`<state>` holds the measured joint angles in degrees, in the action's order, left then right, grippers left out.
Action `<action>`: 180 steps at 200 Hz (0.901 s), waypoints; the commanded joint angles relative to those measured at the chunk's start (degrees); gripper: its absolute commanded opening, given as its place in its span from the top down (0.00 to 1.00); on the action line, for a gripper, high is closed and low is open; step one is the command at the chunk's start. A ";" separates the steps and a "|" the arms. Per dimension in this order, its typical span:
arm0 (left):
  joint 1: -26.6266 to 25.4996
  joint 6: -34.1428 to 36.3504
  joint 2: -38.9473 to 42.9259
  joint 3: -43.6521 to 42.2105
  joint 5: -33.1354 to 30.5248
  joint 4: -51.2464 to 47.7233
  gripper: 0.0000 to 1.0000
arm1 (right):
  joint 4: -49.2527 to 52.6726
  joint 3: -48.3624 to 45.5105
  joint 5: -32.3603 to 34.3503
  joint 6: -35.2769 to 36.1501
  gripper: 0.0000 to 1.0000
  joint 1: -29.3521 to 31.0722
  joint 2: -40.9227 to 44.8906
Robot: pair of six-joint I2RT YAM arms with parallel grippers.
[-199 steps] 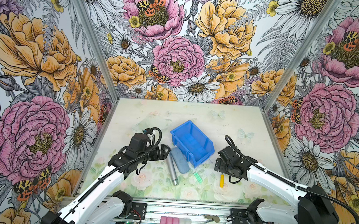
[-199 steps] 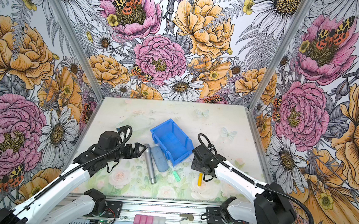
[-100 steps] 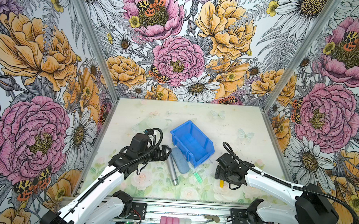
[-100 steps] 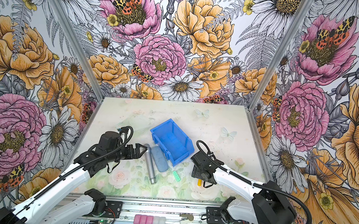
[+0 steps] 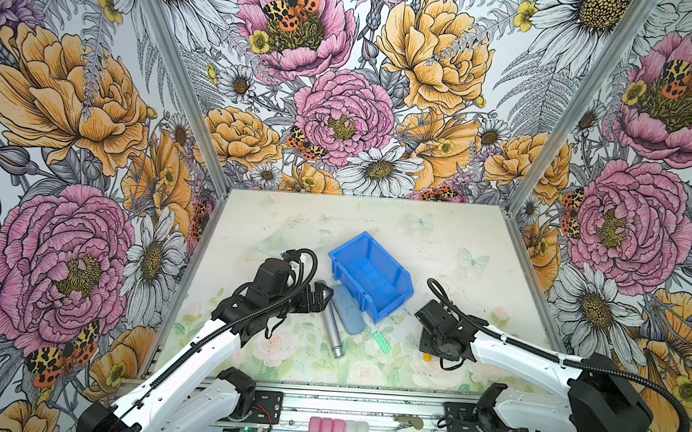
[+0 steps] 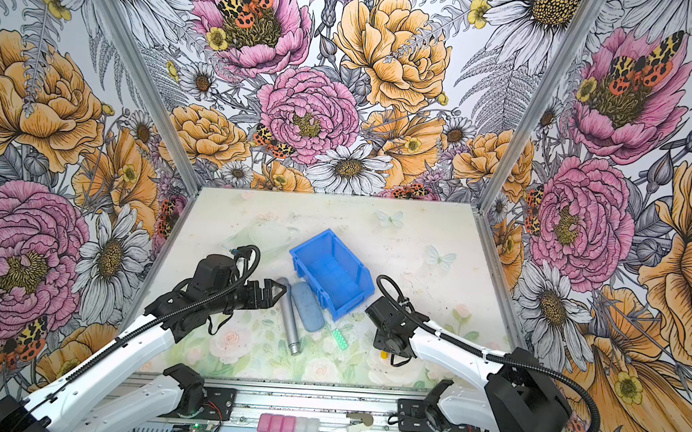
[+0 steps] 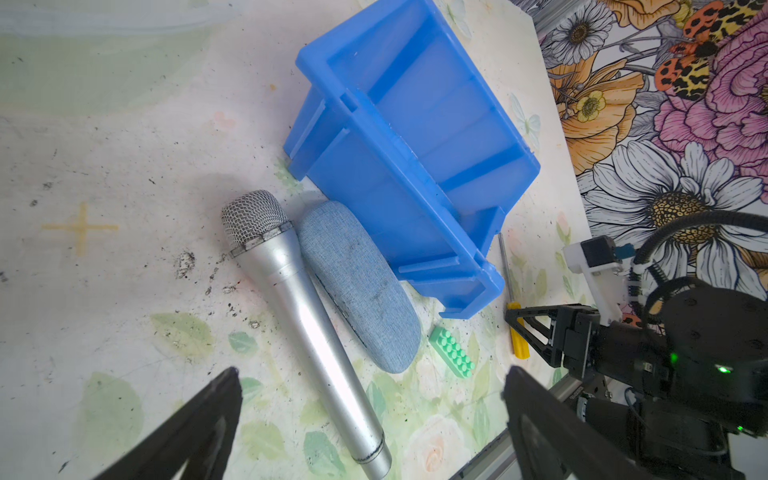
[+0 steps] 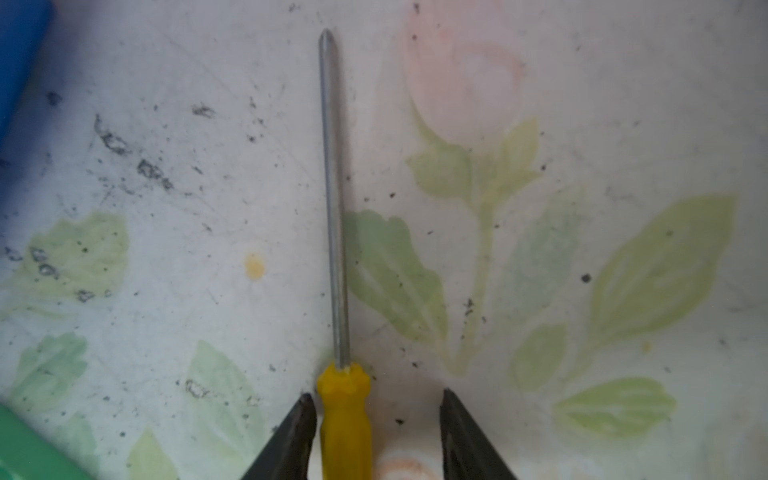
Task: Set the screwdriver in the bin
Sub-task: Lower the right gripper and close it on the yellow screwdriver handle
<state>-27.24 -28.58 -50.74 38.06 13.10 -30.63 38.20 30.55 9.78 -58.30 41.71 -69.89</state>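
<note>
Tabletop (image 5: 460,233): pale floral print, scuffed, everything sits on it.

Bin (image 5: 369,273): blue, upright, empty, set at an angle with its low lip toward the front rail.

Left pincer (image 5: 325,299): hovers left of the bin over the mesh head of the microphone, fingers spread wide, holding nothing.

Right pincer (image 8: 376,397): down at the tabletop right of the bin's lip corner, partly open. It straddles the yellow handle. In the right wrist view one finger touches the handle and the other stands clear of it, so no clamp.

Microphone (image 5: 330,328): silver, lies flat left of the bin, roughly parallel to the bin's long wall, with the pad between them.

Pad (image 5: 348,315): grey-blue, oblong, right against the bin's left wall or just beside it – can't tell which.

Screwdriver (image 8: 337,270): flat on the tabletop outside the bin, just off its lip corner, shaft tip toward the bin, handle away from it. In both top views only the handle end shows from under the arm.

Green strip (image 5: 381,343): studded, small, just beyond the bin's lip corner, between pad and screwdriver.
</note>
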 commanded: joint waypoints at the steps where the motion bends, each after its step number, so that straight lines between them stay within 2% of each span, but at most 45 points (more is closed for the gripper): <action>1: -0.62 0.19 0.05 -0.10 -1.03 1.84 0.02 | -1.36 -2.17 -0.58 -0.92 0.59 0.61 -0.51; 87: -0.70 0.37 -0.76 0.50 -1.13 2.14 0.01 | -2.27 -3.05 0.38 -1.20 0.82 1.26 -1.22; 180: -0.73 2.22 -0.46 2.65 0.79 2.47 0.01 | -2.09 -0.02 3.87 2.36 0.96 1.33 3.02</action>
<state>-27.53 -28.01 -51.48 38.46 12.99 -30.00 36.38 29.34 12.34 -58.15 42.48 -68.84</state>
